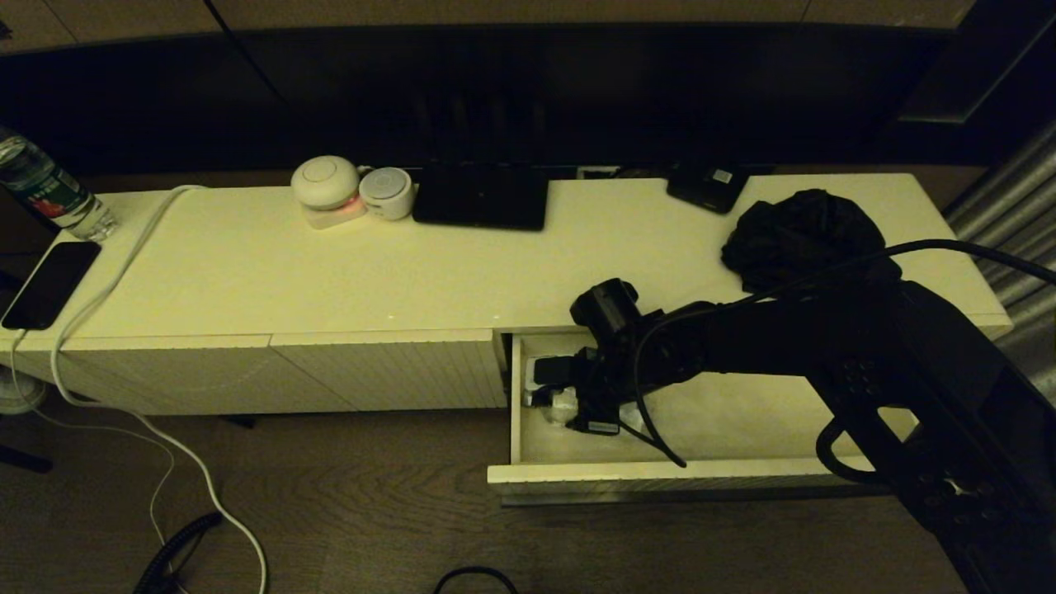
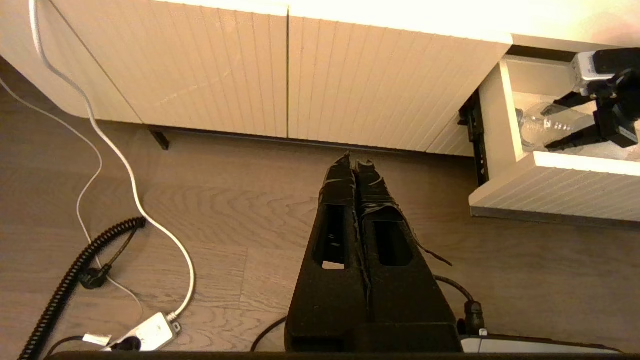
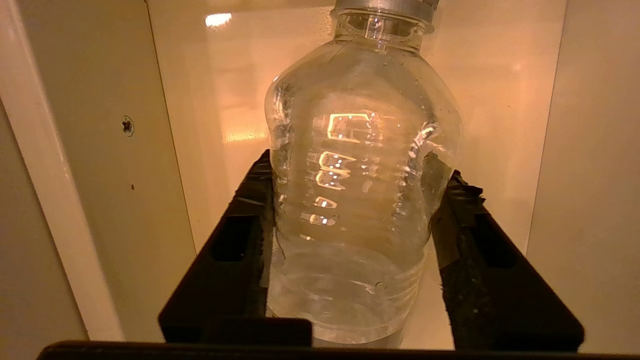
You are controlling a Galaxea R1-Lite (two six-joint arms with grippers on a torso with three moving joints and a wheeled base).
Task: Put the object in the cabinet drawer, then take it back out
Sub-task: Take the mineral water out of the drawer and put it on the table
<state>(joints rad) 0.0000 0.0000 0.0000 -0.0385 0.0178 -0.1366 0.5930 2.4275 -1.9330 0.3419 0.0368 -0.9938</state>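
The cabinet drawer stands pulled out at the right end of the cabinet. A clear plastic bottle lies on its side at the drawer's left end, also visible as the bottle. My right gripper reaches down into the drawer with one finger against each side of the bottle's body, shut on it. The right gripper covers most of the bottle from above. My left gripper hangs shut and empty over the wooden floor in front of the ribbed panels.
On the cabinet top are a labelled water bottle, a phone, a white cable, two round white devices, a black box and a crumpled black bag. Cables lie on the floor.
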